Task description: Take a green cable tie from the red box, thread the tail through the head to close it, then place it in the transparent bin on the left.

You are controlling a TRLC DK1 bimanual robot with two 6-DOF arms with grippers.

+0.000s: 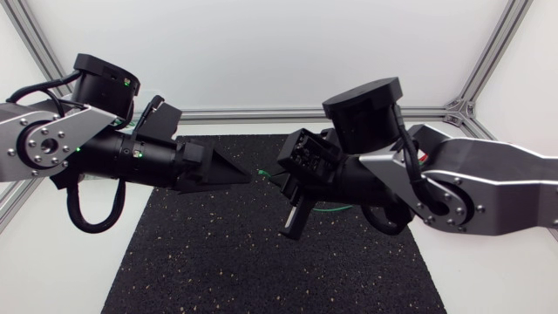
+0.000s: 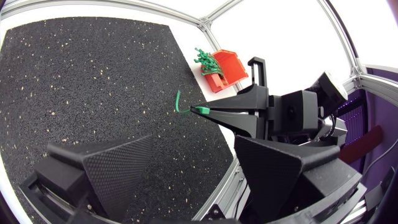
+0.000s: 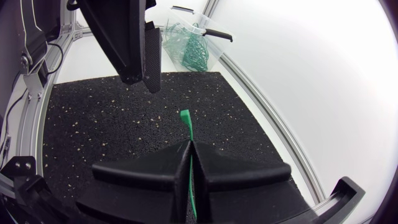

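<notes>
The red box (image 2: pixel 227 65) stands on the white bench (image 2: pixel 292 37), just outside the mat (image 2: pixel 93 81) and close to the bench's edge rail. A bunch of loose green ties (image 2: pixel 205 59) lies in it, and they stick out over the wall that faces the mat. The bin (image 3: pixel 208 46) is clear plastic and stands past the far edge of the mat, near a corner of the bench. It holds a heap of thin green loops (image 3: pixel 194 55). I cannot tell how many there are, and no writing can be read on either container.

The right gripper (image 3: pixel 188 147) has its two fingers pressed together with no gap, and the tie (image 3: pixel 185 122) is pinched between them. A short end of the tie comes out past the fingertips and bends a little to one side; the rest runs back between the fingers. Whether this end is the head or the tail I cannot tell. The tie hangs in the air above the mat's middle part, between the two grippers, and touches neither the mat nor a container.

The left gripper (image 2: pixel 193 148) has its fingers wide apart and holds nothing – the tie's free end is just ahead of its fingertips, apart from them. In the head view the two arms come in from opposite sides and their grippers point at each other over the mat.
</notes>
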